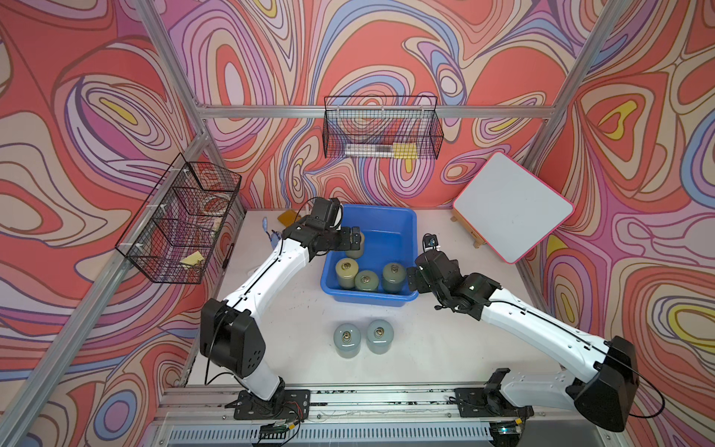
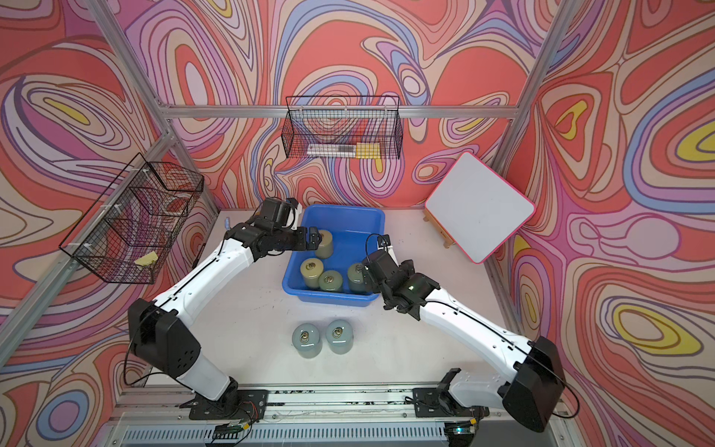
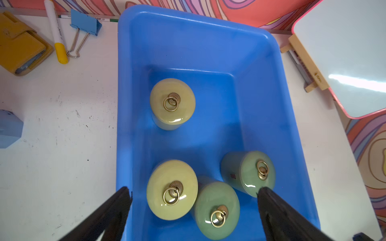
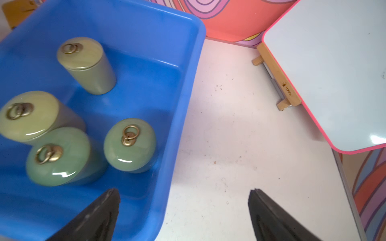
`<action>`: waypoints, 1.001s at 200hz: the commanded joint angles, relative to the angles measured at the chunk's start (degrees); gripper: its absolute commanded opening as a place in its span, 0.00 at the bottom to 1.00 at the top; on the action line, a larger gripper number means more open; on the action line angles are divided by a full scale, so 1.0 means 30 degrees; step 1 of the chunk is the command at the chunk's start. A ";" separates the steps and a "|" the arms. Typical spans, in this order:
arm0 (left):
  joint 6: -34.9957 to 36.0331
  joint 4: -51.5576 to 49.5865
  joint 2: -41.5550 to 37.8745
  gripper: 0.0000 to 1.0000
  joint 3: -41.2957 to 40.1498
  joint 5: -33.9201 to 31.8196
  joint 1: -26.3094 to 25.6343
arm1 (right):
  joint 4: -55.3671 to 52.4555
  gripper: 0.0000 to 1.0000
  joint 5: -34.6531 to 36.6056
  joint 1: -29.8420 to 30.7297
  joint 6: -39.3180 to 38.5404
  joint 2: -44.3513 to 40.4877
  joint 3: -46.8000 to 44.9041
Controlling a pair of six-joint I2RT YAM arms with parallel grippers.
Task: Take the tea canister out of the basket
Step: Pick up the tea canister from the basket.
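The blue basket (image 1: 379, 212) (image 2: 344, 211) stands at the back middle of the table. Several green and yellow-green tea canisters with brass ring lids stand upright in it: one (image 3: 172, 102) apart toward the back, the others (image 3: 172, 189) (image 3: 217, 208) (image 3: 250, 173) clustered at the front. My left gripper (image 1: 354, 240) (image 3: 193, 194) hangs open above the basket's left side and holds nothing. My right gripper (image 1: 411, 279) (image 4: 183, 194) is open over the basket's right rim (image 4: 181, 116), beside a green canister (image 4: 129, 144), also holding nothing.
Two pale green canisters (image 1: 347, 340) (image 1: 380, 336) stand on the table in front of the basket. A tilted whiteboard easel (image 1: 510, 209) is at the back right. A yellow wallet (image 3: 20, 43), marker (image 3: 56, 31) and binder clip (image 3: 84, 23) lie left of the basket. Wire baskets (image 1: 381, 127) (image 1: 182, 220) hang on the walls.
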 commanded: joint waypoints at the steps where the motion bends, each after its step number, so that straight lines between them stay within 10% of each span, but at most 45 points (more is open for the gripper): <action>1: 0.0341 -0.1511 0.1423 0.99 0.1308 -0.1632 -0.0187 | 0.2389 0.98 0.0801 -0.0617 -0.1200 0.0084 -0.0832; 200: -0.5419 -0.2067 0.9306 0.99 0.6756 -0.7883 -0.1790 | 0.5325 0.98 -0.1802 -0.2483 -0.1066 0.0122 -0.3061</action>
